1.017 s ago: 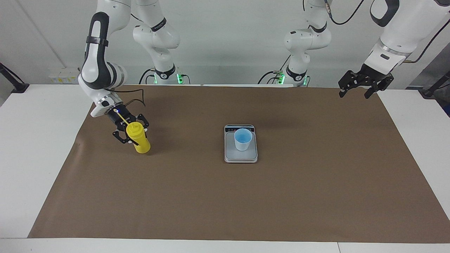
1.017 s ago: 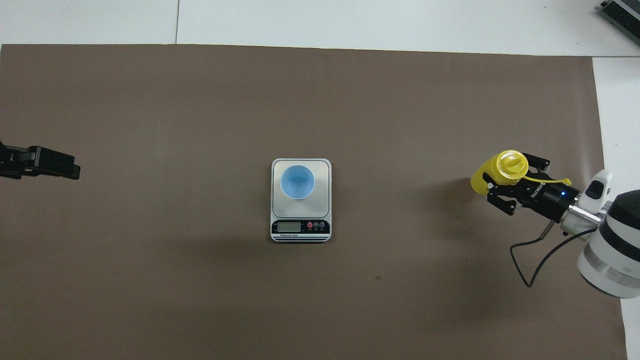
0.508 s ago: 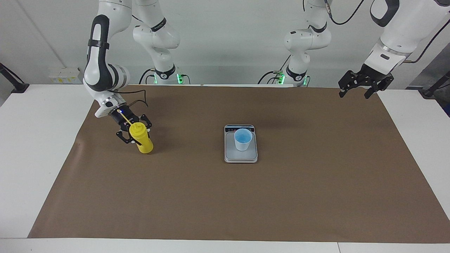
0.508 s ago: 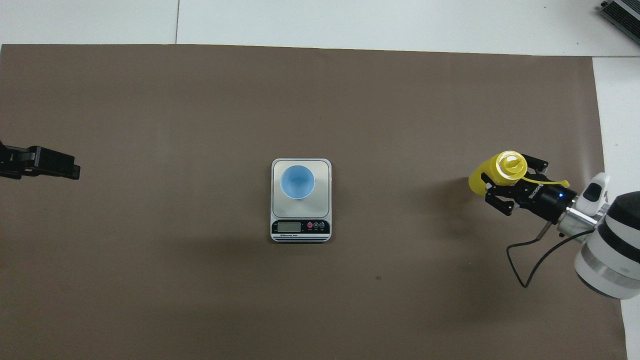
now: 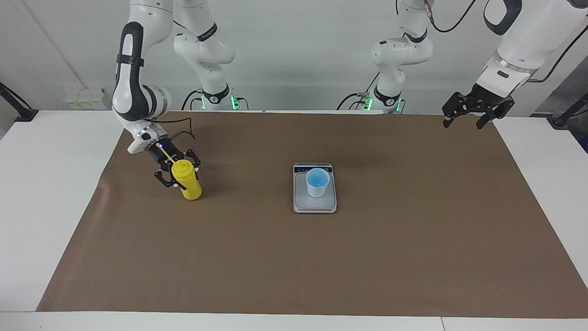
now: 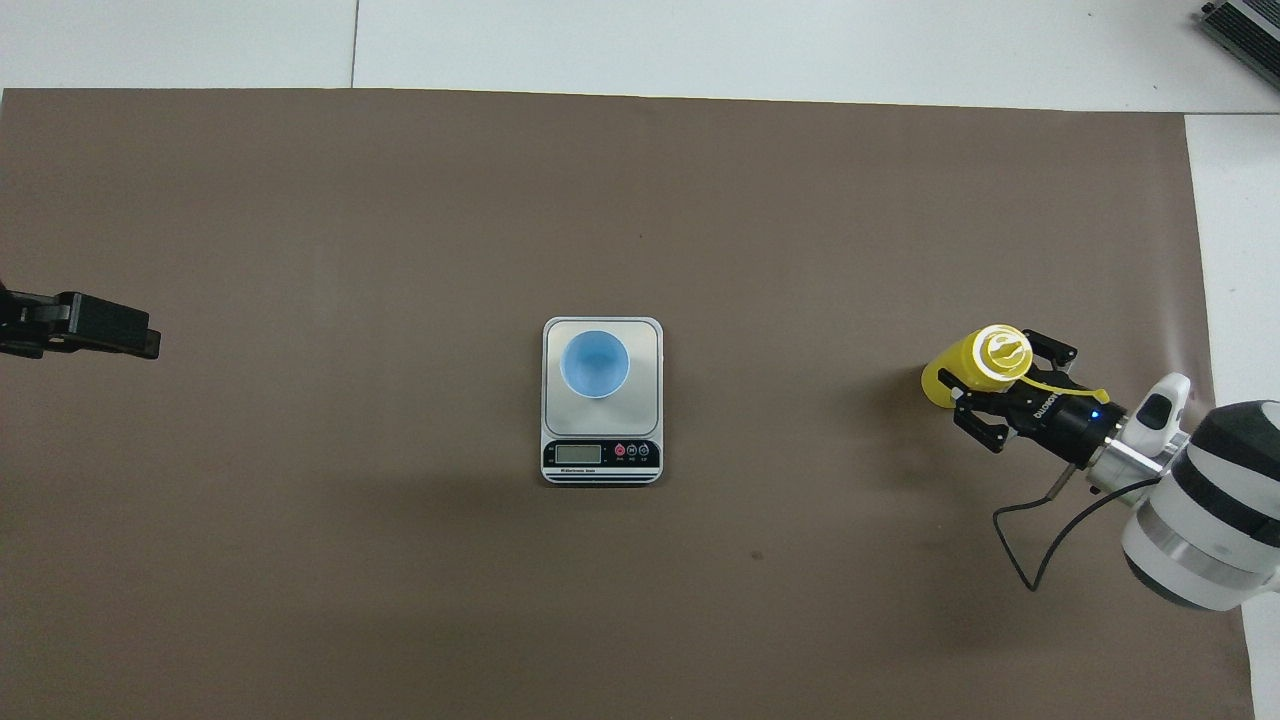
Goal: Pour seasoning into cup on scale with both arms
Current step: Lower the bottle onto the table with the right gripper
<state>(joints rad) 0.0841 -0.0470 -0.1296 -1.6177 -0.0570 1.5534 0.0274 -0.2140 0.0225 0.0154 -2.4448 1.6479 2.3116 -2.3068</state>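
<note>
The yellow seasoning bottle (image 5: 188,185) is tilted over the brown mat toward the right arm's end, its base at or just above the mat. My right gripper (image 5: 183,177) is opening around its upper body, one finger on each side. Both also show in the overhead view: the bottle (image 6: 945,372) and the right gripper (image 6: 995,378). The pale blue cup (image 5: 317,182) stands upright on the silver-grey scale (image 5: 314,205) at the mat's middle. My left gripper (image 5: 463,122) waits open and empty in the air over the mat's edge at the left arm's end.
The brown mat (image 5: 294,257) covers most of the white table (image 5: 46,193). The scale's display strip (image 6: 600,455) faces the robots, and the cup (image 6: 595,363) sits on its plate (image 6: 645,400). The left gripper's tip (image 6: 120,338) shows at the overhead view's edge.
My right gripper has shifted a little toward the scale, taking the yellow bottle with it. The left arm, cup and scale have not moved.
</note>
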